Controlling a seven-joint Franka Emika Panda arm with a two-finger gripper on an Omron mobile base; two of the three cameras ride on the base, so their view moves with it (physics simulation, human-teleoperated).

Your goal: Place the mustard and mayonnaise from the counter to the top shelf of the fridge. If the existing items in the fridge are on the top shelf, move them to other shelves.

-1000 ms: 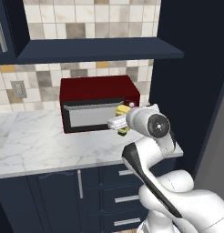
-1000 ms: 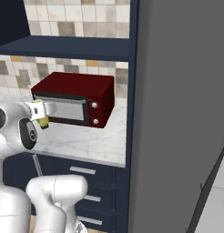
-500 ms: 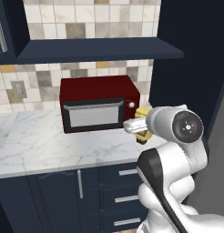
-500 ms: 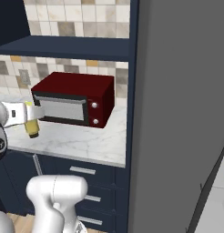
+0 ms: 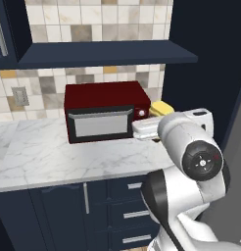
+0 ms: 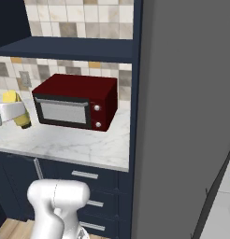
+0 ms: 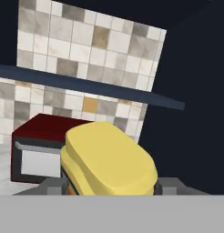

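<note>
Hand view gives us the mustard [image 7: 107,159] close up, yellow cap toward the lens, clamped between the jaws of our gripper [image 7: 109,185]. We hold it in the air above the counter [image 5: 54,152], just beside the dark red microwave [image 5: 105,115].

Mustard [image 6: 17,109] held in pincer [image 6: 14,111] above counter [image 6: 75,142], near red microwave [image 6: 75,101].

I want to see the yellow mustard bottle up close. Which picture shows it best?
The hand view: the mustard looms big and close, held in the gripper. The right base view shows it small near the left edge; the left base view shows just its yellow cap behind the arm.
</note>
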